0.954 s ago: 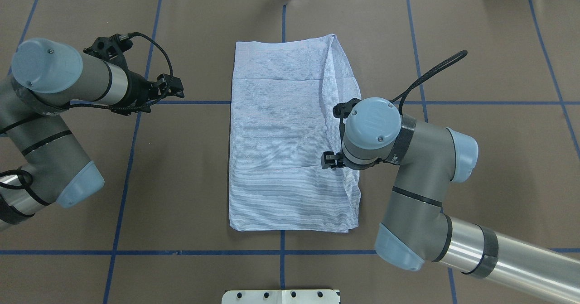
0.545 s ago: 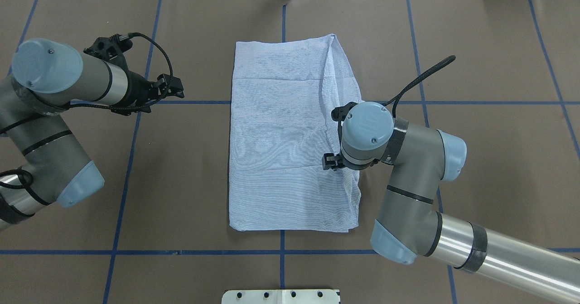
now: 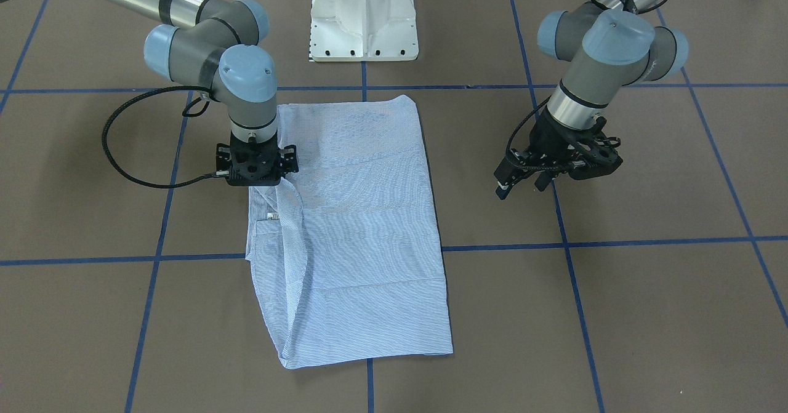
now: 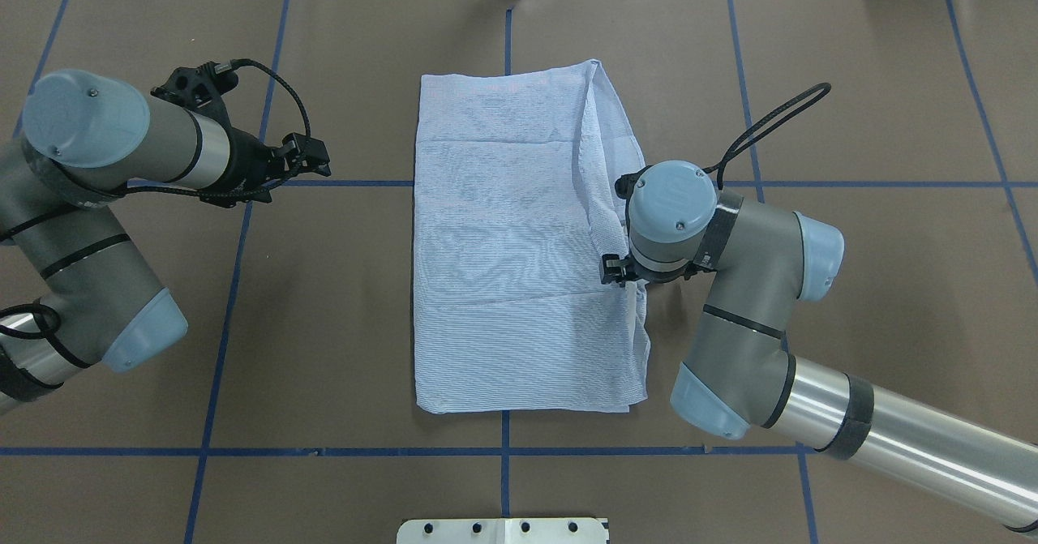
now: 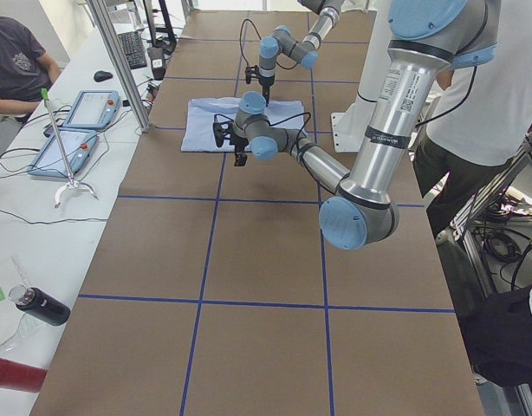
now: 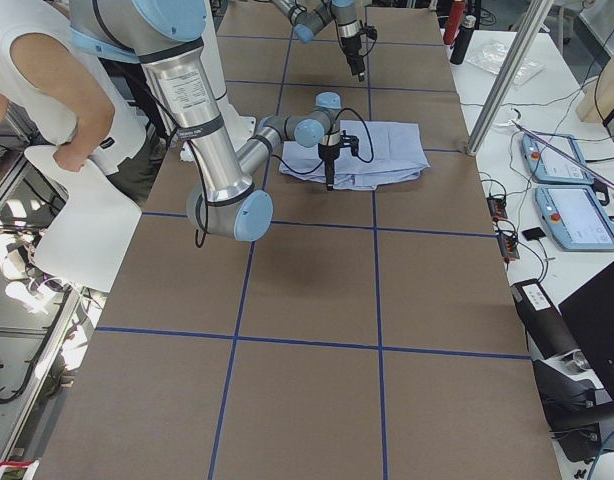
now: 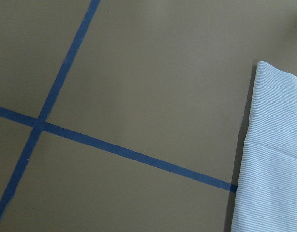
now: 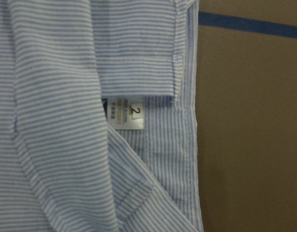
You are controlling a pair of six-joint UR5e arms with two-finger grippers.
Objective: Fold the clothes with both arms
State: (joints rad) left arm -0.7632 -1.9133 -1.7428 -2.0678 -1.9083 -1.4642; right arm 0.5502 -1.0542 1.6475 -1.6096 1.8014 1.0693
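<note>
Striped button-up shirt, folded, centre of table
Right gripper at shirt's right edge, closure indiscernible; left gripper spread open, empty

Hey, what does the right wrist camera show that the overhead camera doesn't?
Only the right wrist view shows the small white neck label, printed with a 2, and the shirt's stitched seams close up. Only the overhead view shows the whole folded shirt, the left gripper apart from it over the table, and the right gripper at its right edge. Both show striped fabric, brown table and blue tape lines.
</note>
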